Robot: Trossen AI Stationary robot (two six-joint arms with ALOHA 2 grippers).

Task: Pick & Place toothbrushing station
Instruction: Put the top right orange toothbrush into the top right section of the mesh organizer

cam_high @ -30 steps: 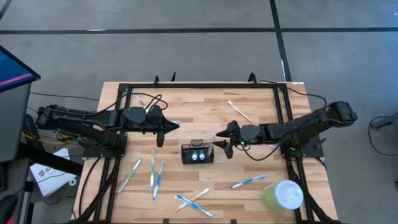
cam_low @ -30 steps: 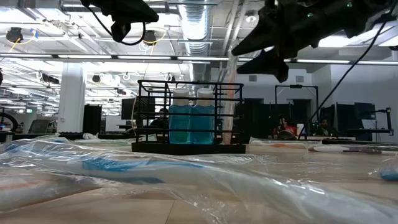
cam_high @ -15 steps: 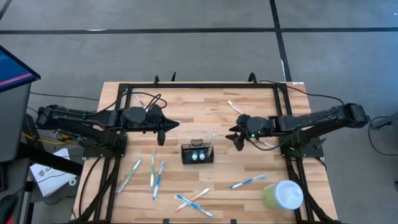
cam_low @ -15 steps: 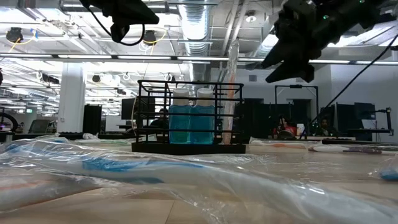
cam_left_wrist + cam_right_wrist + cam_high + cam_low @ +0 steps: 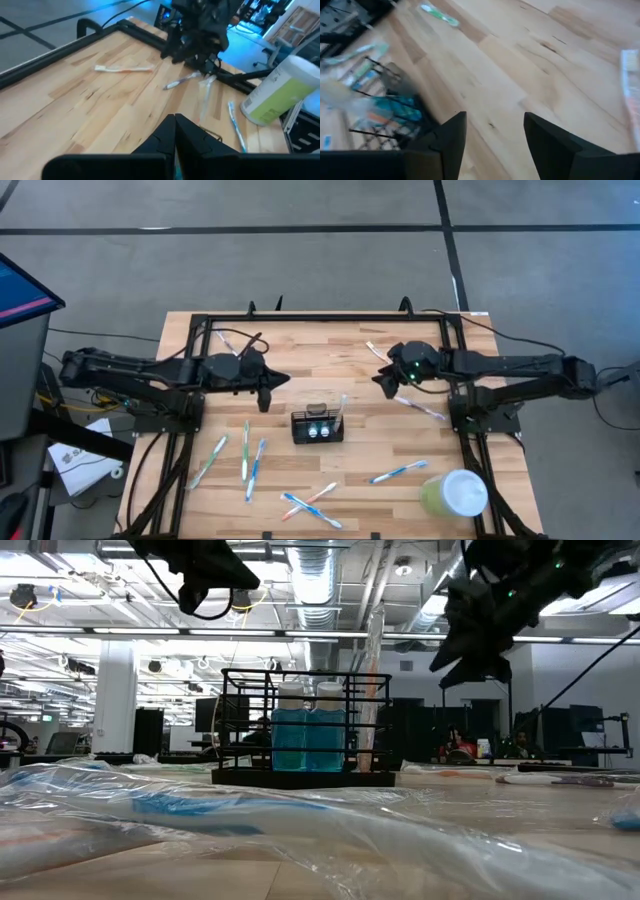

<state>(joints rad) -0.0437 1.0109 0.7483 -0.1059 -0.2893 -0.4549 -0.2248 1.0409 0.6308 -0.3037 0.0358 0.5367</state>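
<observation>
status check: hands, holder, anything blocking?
Left hand shut, parked beside holder. Right hand open, empty, clear of the black holder. One toothbrush standing in it. Nothing blocking.

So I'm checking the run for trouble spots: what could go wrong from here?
The right pincer hovers open and empty near toothbrushes well inside the table's frame; a low sweep could knock one out of place. The toothbrush already standing in the black holder leans, so a bump might tip it out.
</observation>
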